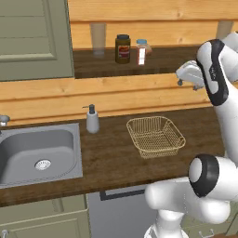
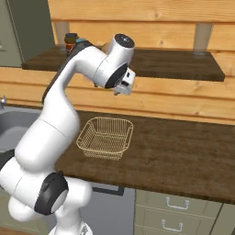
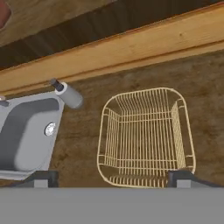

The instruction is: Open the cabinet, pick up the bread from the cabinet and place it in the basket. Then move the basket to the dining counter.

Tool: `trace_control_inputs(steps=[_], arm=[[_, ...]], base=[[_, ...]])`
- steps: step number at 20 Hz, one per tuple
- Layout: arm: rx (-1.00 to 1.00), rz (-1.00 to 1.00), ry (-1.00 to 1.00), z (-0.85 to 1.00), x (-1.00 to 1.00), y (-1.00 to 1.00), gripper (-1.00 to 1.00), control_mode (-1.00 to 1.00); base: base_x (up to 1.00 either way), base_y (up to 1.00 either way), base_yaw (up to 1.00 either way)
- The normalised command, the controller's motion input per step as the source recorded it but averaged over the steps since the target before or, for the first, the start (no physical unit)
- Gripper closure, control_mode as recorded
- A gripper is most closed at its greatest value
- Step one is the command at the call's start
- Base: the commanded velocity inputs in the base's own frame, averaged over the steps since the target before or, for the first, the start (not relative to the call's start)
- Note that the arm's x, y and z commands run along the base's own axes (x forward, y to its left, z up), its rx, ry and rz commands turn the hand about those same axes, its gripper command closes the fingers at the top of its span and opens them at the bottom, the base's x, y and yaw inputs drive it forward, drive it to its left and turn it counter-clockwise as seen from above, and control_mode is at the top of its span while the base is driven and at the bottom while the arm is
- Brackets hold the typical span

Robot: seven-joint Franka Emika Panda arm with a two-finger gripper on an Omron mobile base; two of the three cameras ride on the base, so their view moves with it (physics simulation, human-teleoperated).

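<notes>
Dark wood-grain worktop [image 1: 111,153], square golden wire-mesh basket [image 3: 146,136], tool [image 3: 113,178] wide apart, gripping nothing.

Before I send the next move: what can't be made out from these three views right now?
- Bread: not visible in the basket; the mesh looks empty, and where the roll lies cannot be told.
- Gripper: hand view shows just the fingertips, far apart; the base views show them only small.
- Cabinet door: cut by the left base view's edge.
- Red-brown thing: cropped at the hand view's corner, unidentifiable.
</notes>
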Motion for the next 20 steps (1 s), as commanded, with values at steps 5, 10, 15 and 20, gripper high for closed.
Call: trace_control_inputs(steps=[5,10,15,20], arm=[[-0.27,0.07,-0.24,0.85,0.38,-0.24,-1.00,-1.00],[-0.31,0.15,-0.30,0.69,0.79,-0.14,-1.00,-1.00],[-0.30,0.20,-0.15,0.26,0.96,0.03,-1.00,-1.00],[-0.02,0.14,0.02,0.11,0.78,0.16,-1.00,-1.00]], base=[[0.00,0.00,0.00],[0.00,0.00,0.00],[0.00,0.00,0.00],[0.00,0.00,0.00]])
